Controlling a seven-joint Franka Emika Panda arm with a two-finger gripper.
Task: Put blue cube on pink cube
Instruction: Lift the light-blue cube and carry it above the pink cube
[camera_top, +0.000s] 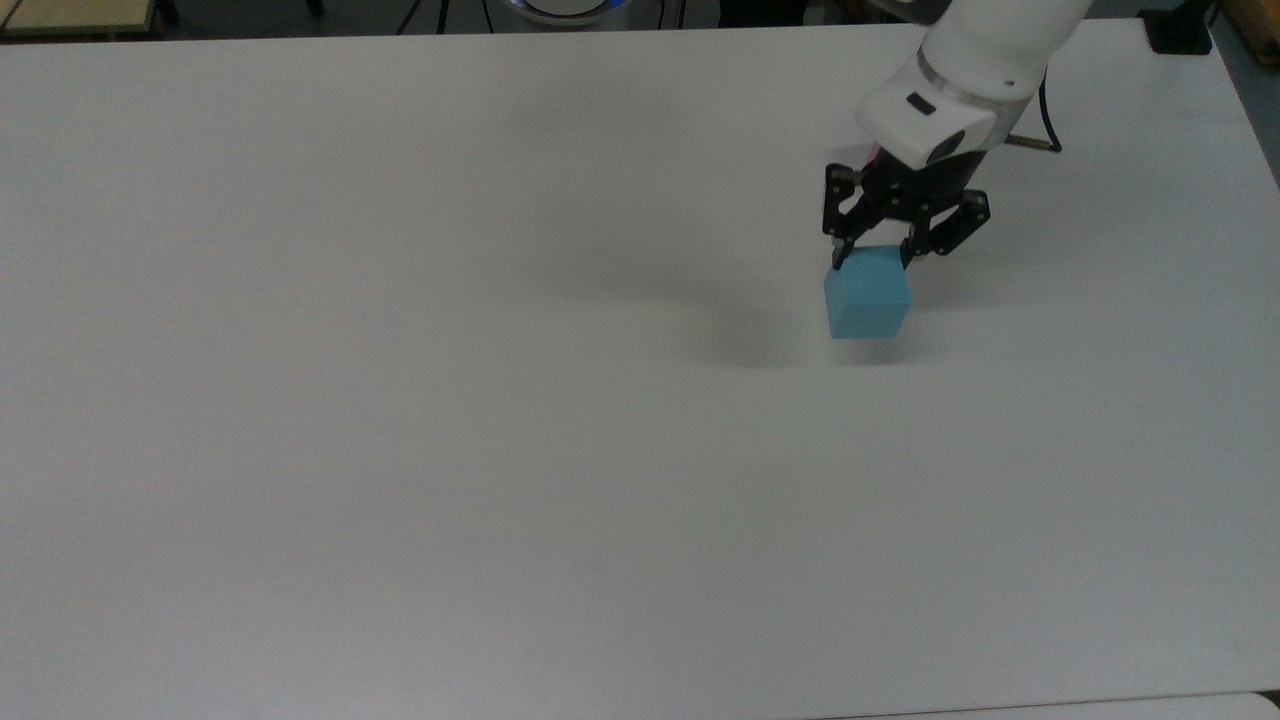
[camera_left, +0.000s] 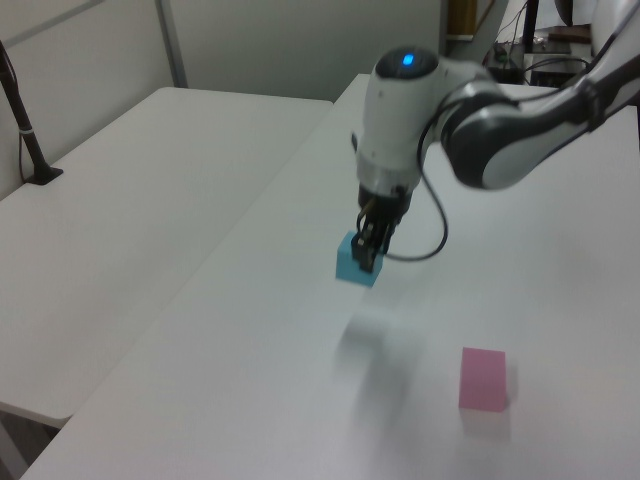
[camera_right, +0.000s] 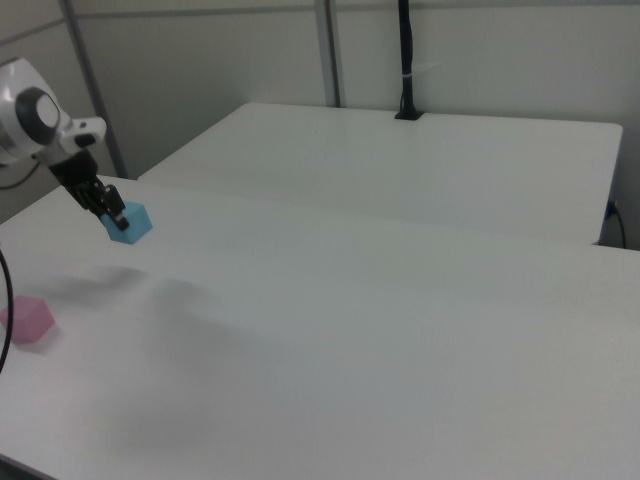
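The blue cube (camera_top: 867, 297) hangs clear of the white table, casting a shadow below it, with my gripper (camera_top: 870, 262) shut on its upper part. In the left view the blue cube (camera_left: 356, 263) sits under the gripper (camera_left: 369, 254), well above the tabletop. The pink cube (camera_left: 483, 378) rests on the table toward the left view's lower right, apart from the gripper. The right view shows the blue cube (camera_right: 130, 224) held tilted in the gripper (camera_right: 113, 214), with the pink cube (camera_right: 28, 320) lower left on the table. My arm covers most of the pink cube in the top view.
A wide white table (camera_top: 400, 400) carries the pink cube. A second white table (camera_left: 130, 200) adjoins it. A black pole (camera_right: 405, 60) stands clamped at that table's far edge. A dark cable (camera_left: 440, 230) loops from my wrist.
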